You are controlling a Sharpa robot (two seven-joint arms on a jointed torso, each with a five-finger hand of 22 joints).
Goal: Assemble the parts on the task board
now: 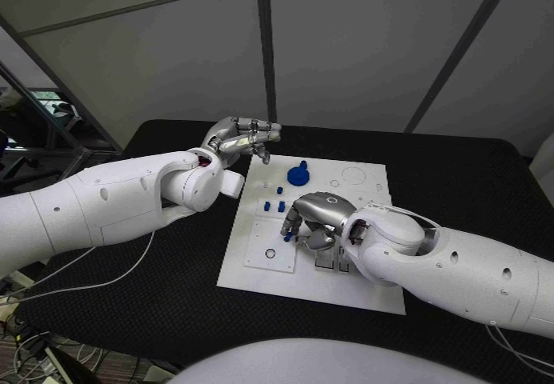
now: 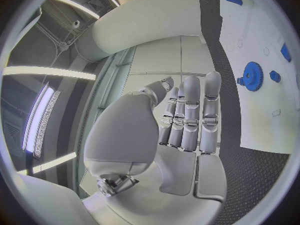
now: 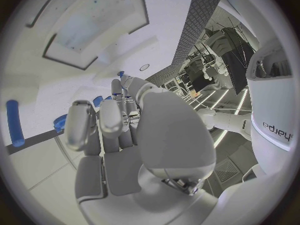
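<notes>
The white task board (image 1: pixel 347 268) lies in the middle of the black table. A blue gear (image 1: pixel 299 173) stands near its far edge, with small blue pegs (image 1: pixel 274 206) just in front of it. My right hand (image 1: pixel 314 220) is above the board's middle, its fingertips against a small blue part (image 1: pixel 289 228); whether they grip it is hidden. The right wrist view shows that hand (image 3: pixel 119 135) and a blue cylinder (image 3: pixel 15 123) lying on the board. My left hand (image 1: pixel 242 138) hovers off the board's far left corner, fingers stretched out and holding nothing. The left wrist view shows the gear (image 2: pixel 252 76) beyond the left hand (image 2: pixel 187 120).
A grey slotted fixture (image 1: pixel 332 260) sits on the board beside my right wrist. A small ring (image 1: pixel 269 254) marks the board's near left area. Black table surface (image 1: pixel 150 280) stretches to the left of the board.
</notes>
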